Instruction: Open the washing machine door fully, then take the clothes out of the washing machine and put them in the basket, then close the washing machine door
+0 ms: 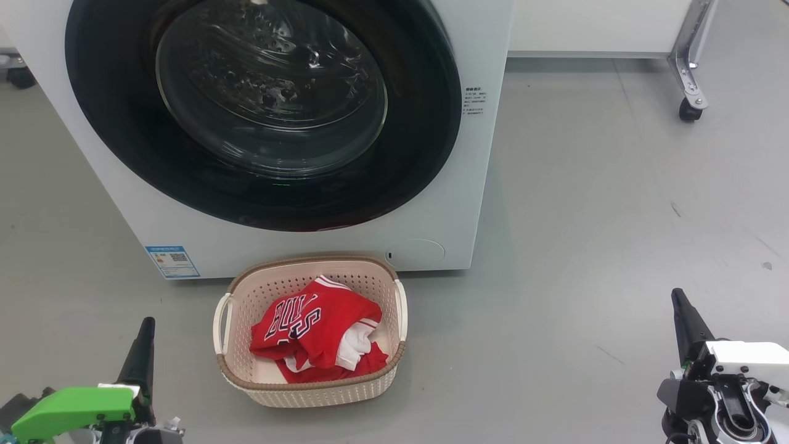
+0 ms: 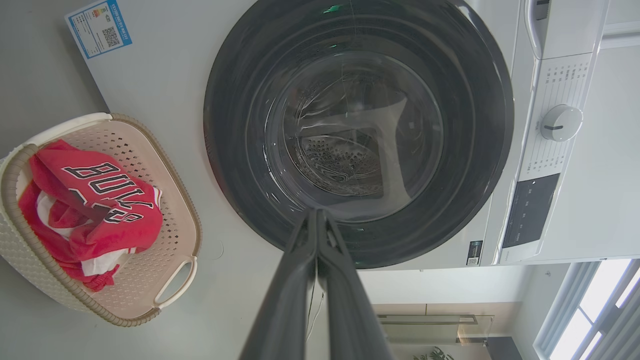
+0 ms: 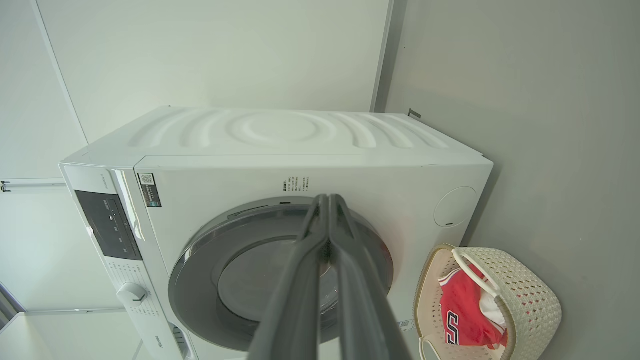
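Left end effector (image 1: 147,327): two long dark fingers pressed flat together, holding nothing, pointing up from the head view's lower left.
Left wrist: bright green plastic housing (image 1: 74,408) below the fingers.
Right end effector (image 1: 678,297): matching dark fingers closed tip to tip, empty, lower right.
Right wrist: white housing (image 1: 747,356) over black joint.

The white washing machine (image 1: 296,243) has its round door (image 1: 271,92) shut flat against the front. The door has a wide glossy black rim and a bulging clear glass centre. A small blue sticker (image 1: 173,261) sits low on the machine's front. Just in front of the machine, below the door, the cream perforated basket (image 1: 311,262) stands upright on the floor (image 1: 585,216), brown-rimmed, with a white handle at each side. Crumpled inside it lie the red-and-white clothes (image 1: 314,333) — "BULLS" lettering facing up.
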Controlling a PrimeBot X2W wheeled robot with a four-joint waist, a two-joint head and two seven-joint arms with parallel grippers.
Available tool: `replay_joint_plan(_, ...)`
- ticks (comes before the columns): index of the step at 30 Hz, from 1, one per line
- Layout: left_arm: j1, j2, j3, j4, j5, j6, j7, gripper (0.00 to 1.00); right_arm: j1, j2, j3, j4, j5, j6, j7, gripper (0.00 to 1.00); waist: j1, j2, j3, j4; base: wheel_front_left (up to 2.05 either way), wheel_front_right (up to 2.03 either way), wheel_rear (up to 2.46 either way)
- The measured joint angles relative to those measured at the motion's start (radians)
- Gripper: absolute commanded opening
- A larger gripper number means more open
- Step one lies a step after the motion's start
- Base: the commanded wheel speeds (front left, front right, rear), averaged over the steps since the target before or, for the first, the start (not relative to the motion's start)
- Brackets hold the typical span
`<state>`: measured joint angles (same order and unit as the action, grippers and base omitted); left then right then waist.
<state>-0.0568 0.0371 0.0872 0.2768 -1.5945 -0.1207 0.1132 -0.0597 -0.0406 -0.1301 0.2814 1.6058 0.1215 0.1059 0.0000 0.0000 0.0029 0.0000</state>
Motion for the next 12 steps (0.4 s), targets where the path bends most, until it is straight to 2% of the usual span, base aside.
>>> replay_joint_plan(12, 0.000, 0.000, 0.000, 0.000, 0.000, 0.000, 0.000, 0.00, 0.000, 0.000, 0.000, 0.000, 0.000, 0.000, 0.000, 0.00, 0.0000, 0.0000, 0.000, 0.000, 0.00, 0.00, 0.00)
